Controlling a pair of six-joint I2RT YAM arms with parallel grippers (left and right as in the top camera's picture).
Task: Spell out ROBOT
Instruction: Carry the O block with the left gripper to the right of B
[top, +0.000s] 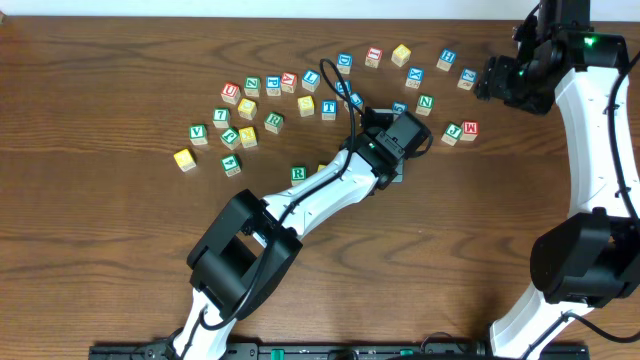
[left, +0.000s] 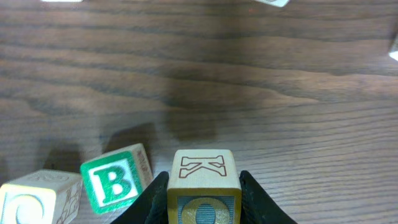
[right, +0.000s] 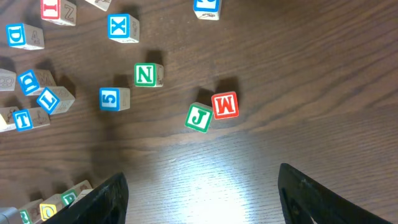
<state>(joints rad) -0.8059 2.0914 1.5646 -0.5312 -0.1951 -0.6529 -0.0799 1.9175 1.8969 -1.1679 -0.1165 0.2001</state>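
Left arm (top: 320, 195): rises from the near left base, elbow folded, forearm running out toward the centre, wrist turned down. Left gripper (left: 204, 198): jaws clamped on an O cube (left: 203, 186), one finger against each side.

Right arm (top: 598, 130): stands along the right edge, bent inward at the far end. Right gripper (right: 202, 199): jaws spread wide, pointing down, well above the table (right: 280, 124).

Left gripper (left: 204, 200) clamped on a wooden cube (left: 204, 180)

Its top face shows an outlined K. Just left, the green B cube (left: 115, 183) sits tilted on the wooden table (left: 249, 93), a pale cube (left: 37, 198) beside it.
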